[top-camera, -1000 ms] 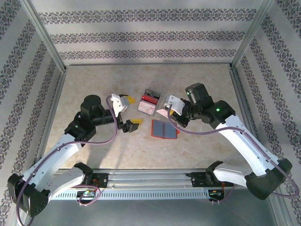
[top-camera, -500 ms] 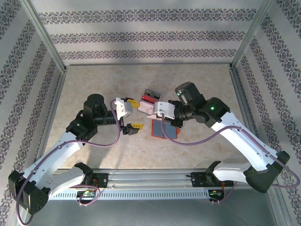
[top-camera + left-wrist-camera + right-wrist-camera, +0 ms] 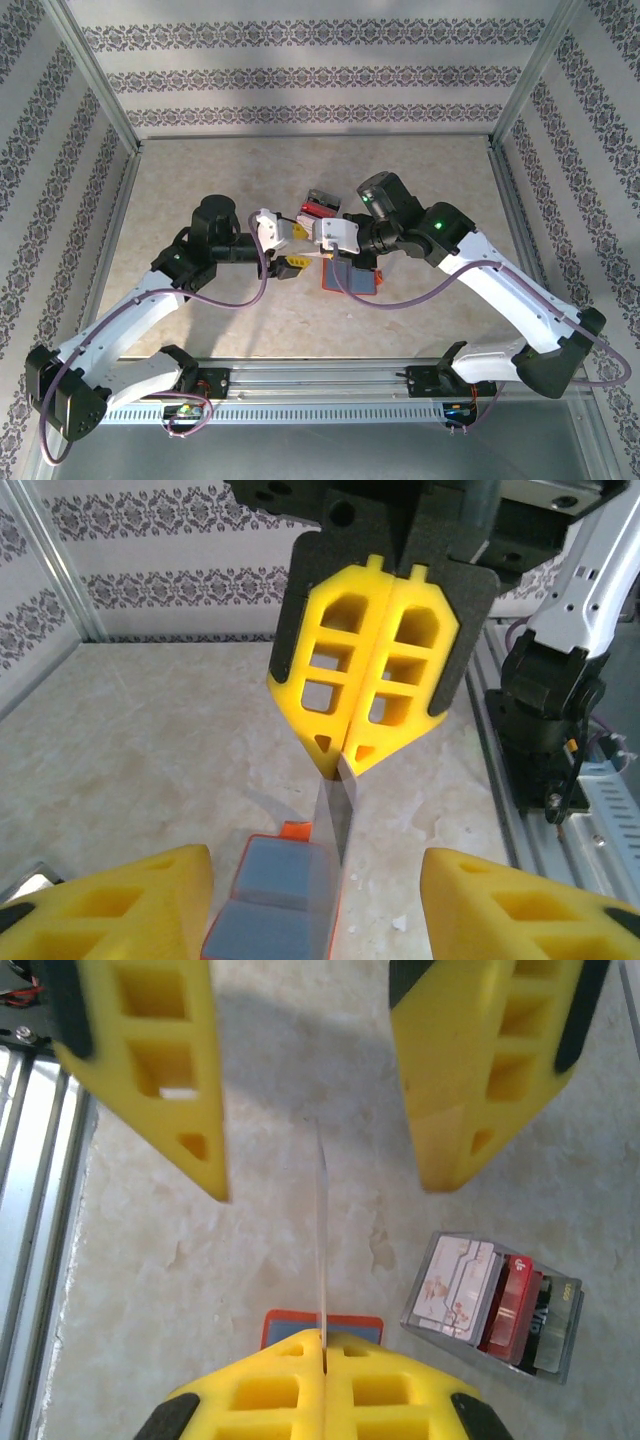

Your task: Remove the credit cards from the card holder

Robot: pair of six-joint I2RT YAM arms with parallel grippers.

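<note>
The card holder (image 3: 352,279) lies open on the table, orange-red with grey-blue pockets; it also shows under the fingers in the left wrist view (image 3: 268,895) and the right wrist view (image 3: 285,1321). Above it, my right gripper (image 3: 309,240) (image 3: 323,1338) is shut on a thin pale credit card (image 3: 322,1230) (image 3: 334,815), held upright and seen edge-on. My left gripper (image 3: 292,246) (image 3: 315,865) faces it, open, with one yellow finger (image 3: 185,1110) on each side of the card and a gap to the card on both sides.
A clear plastic box (image 3: 320,207) (image 3: 495,1305) with white and red cards stands just behind the grippers. The metal rail (image 3: 320,385) runs along the near edge. Patterned walls close in the marble table (image 3: 200,180) on three sides.
My right gripper has carried the card left, over the card holder. The left gripper has moved right to meet it, and its fingers have narrowed around the card.
</note>
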